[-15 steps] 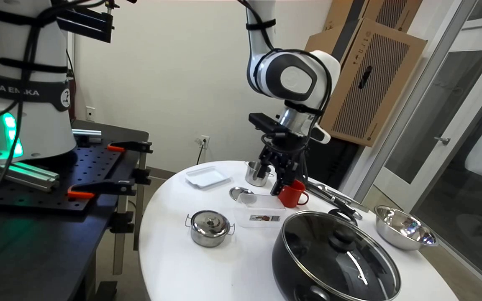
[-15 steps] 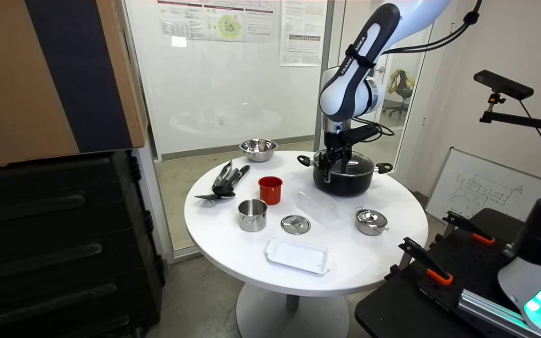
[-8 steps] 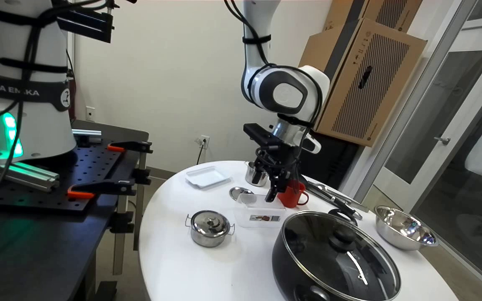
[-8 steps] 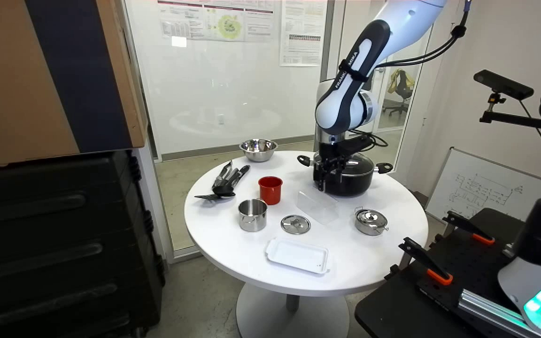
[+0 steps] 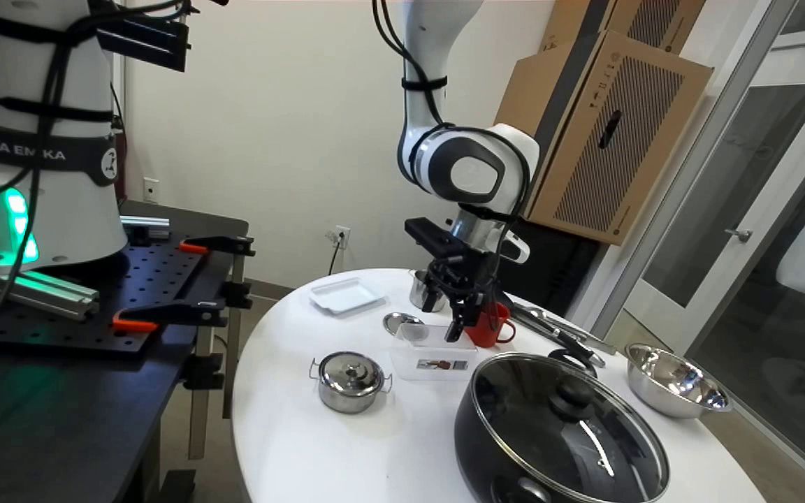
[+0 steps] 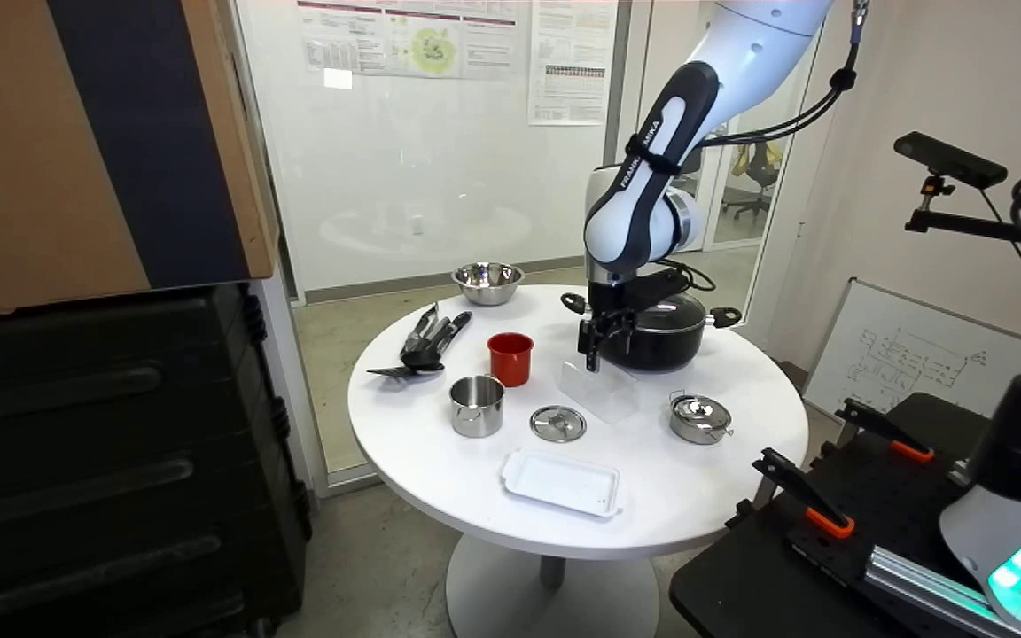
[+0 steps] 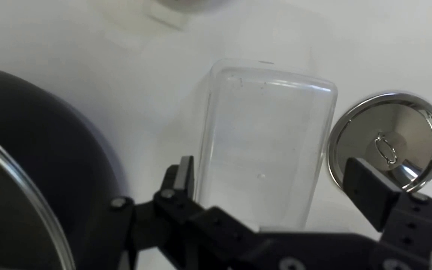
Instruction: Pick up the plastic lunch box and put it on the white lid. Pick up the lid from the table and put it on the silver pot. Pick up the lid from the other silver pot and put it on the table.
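We've got a red mug, a see-through lunch box, and a white lid matching our white desk. The small pot, tall pot, round lid: all shiny silver. Big pot and tool: mostly black. Cardboard box: brown, dark stripe.

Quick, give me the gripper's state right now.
Gripper: open, holding nothing; in the wrist view its jaws stand wide apart, with the clear rectangular plastic lunch box showing between them.

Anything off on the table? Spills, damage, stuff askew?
No spill or breakage visible. Slightly odd: small dark specks at one end of the plastic lunch box, nature unclear. Also, one silver pot stands uncovered, with a steel lid loose on the table nearby; probably just task setup.
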### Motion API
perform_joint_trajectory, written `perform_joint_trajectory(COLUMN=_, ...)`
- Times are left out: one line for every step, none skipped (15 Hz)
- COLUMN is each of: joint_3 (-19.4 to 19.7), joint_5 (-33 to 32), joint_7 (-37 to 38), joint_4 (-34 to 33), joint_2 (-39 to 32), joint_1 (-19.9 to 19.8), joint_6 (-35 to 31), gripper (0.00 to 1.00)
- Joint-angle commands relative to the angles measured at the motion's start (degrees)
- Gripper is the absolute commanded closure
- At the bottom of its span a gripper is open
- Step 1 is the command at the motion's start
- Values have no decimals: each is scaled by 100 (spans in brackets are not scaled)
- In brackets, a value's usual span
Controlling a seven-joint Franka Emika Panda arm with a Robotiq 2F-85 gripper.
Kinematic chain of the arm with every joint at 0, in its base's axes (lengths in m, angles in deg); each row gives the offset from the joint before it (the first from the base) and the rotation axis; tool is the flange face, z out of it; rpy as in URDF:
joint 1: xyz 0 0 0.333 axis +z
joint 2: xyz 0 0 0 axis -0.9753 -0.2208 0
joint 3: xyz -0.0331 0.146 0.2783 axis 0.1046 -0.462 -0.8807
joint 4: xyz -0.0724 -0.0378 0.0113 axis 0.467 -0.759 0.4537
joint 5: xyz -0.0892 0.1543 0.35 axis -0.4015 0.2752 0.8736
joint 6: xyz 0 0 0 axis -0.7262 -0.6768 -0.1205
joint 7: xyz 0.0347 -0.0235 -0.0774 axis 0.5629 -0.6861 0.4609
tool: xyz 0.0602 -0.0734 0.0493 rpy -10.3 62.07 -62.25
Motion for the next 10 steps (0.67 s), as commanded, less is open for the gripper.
perform_joint_trajectory(joint_3=67, joint_5=-36, joint_7=180, joint_4=-200, joint_2=-211, joint_1=88, joint_6=-127, gripper=0)
perform_joint_trajectory(joint_3=49, joint_5=16, joint_7=216, joint_4=-187, joint_2=-213, joint_1=62, joint_6=-156, gripper=0)
perform_joint_trajectory(joint_3=22, joint_5=88, joint_7=263, joint_4=-168, joint_2=-206, joint_1=18, joint_6=-193, gripper=0)
perform_joint_trajectory(joint_3=20, joint_5=130, joint_7=321, joint_4=-166, joint_2=-209, joint_1=3, joint_6=-202, gripper=0)
perform_joint_trajectory(joint_3=20, joint_5=154, joint_7=368, joint_4=-173, joint_2=-225, joint_1=-10, joint_6=-211, gripper=0)
perform_joint_trajectory(joint_3=30, joint_5=159, joint_7=417, joint_4=-192, joint_2=-247, joint_1=-5, joint_6=-208, gripper=0)
perform_joint_trajectory(joint_3=38, joint_5=154, joint_7=456, joint_4=-204, joint_2=-268, joint_1=5, joint_6=-200, gripper=0)
perform_joint_trajectory(joint_3=49, joint_5=144, joint_7=495, joint_4=-226, joint_2=-298, joint_1=20, joint_6=-190, gripper=0)
perform_joint_trajectory(joint_3=64, joint_5=136, joint_7=546, joint_4=-256, joint_2=-335, joint_1=45, joint_6=-183, gripper=0)
perform_joint_trajectory(joint_3=68, joint_5=130, joint_7=570, joint_4=-275, joint_2=-357, joint_1=55, joint_6=-178, gripper=0)
